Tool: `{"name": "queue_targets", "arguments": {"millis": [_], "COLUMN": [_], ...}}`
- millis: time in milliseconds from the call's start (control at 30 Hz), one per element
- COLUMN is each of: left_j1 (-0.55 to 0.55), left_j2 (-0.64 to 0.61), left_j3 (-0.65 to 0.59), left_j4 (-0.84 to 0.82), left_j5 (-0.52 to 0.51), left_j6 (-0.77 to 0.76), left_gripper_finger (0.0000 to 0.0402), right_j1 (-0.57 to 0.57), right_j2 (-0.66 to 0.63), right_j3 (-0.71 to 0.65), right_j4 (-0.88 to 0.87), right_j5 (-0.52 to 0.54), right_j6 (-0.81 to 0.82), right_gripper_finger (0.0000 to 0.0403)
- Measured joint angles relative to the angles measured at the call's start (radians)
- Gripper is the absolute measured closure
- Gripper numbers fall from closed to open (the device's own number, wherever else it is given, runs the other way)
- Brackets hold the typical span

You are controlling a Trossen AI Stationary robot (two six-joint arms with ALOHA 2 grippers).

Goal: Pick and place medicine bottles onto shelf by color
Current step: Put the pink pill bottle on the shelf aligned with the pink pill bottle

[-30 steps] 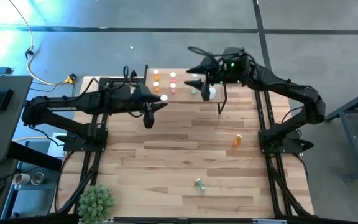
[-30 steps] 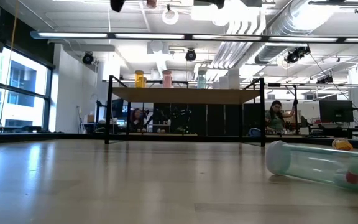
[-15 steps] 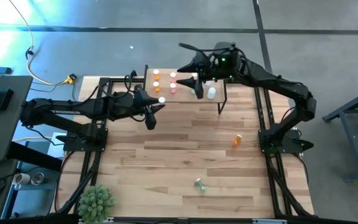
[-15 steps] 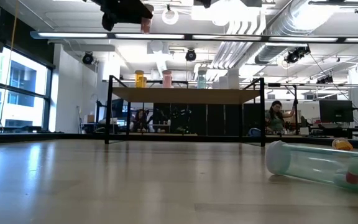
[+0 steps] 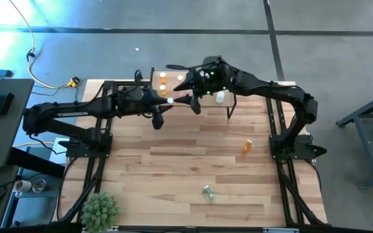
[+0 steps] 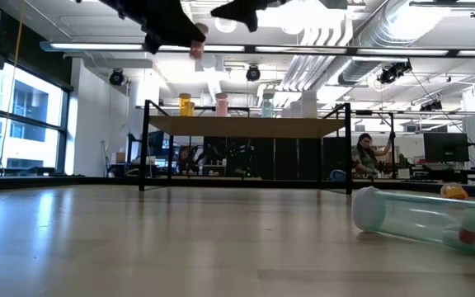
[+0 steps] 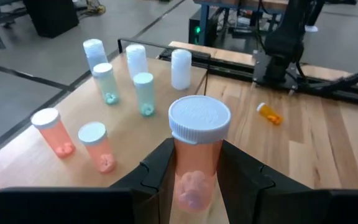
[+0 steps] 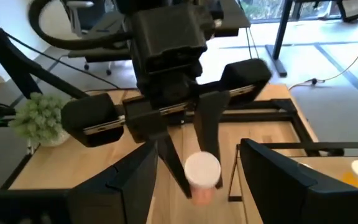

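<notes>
From above, the left pincer (image 5: 166,103) sits at the near edge of the shelf (image 5: 228,91), closed on a pink bottle (image 5: 169,101) whose white cap faces up, while the right pincer (image 5: 185,90) reaches across over the shelf with its fingers spread and nothing between them. An orange bottle (image 5: 247,146) lies on the counter (image 5: 173,168) near the right arm's base, a green bottle (image 5: 207,191) lies nearer the front edge, and a plant (image 5: 100,210) stands at the front left corner. From counter level, the held pink bottle (image 6: 196,40) hangs high above the shelf (image 6: 246,126), on which an orange, a pink and a green bottle stand in a row; a clear green bottle (image 6: 423,219) lies on its side close by. The left wrist view shows the left pincer (image 7: 194,180) clamped around the pink bottle (image 7: 196,155), upright, with pills inside, above the shelf (image 7: 48,168) where pink, green and white bottles stand in groups. The right wrist view looks between the open right pincer (image 8: 197,180) at the left pincer (image 8: 188,158) gripping the pink bottle (image 8: 202,175), plant (image 8: 39,118) beyond.
</notes>
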Motion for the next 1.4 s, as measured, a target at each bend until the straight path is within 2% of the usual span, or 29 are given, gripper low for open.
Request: {"name": "queue_targets", "arguments": {"millis": [400, 833, 1133, 1400], "left_j1": [0.034, 0.033, 0.033, 0.033], "left_j2": [0.042, 0.042, 0.047, 0.047], "left_j3": [0.000, 0.000, 0.000, 0.000], "left_j4": [0.010, 0.058, 0.054, 0.054], "left_j5": [0.032, 0.024, 0.018, -0.001], "left_j6": [0.089, 0.088, 0.087, 0.087], "left_gripper_finger": [0.0307, 0.0307, 0.0307, 0.0307], "right_j1": [0.000, 0.000, 0.001, 0.000], "right_j2": [0.087, 0.108, 0.109, 0.109], "right_j3": [0.000, -0.001, 0.000, 0.000], "right_j4": [0.005, -0.011, -0.012, -0.013], "right_j5": [0.032, 0.019, 0.019, 0.019], "right_j6": [0.003, 0.017, 0.017, 0.028], "right_gripper_finger": [0.0182, 0.0185, 0.0226, 0.0284]}}
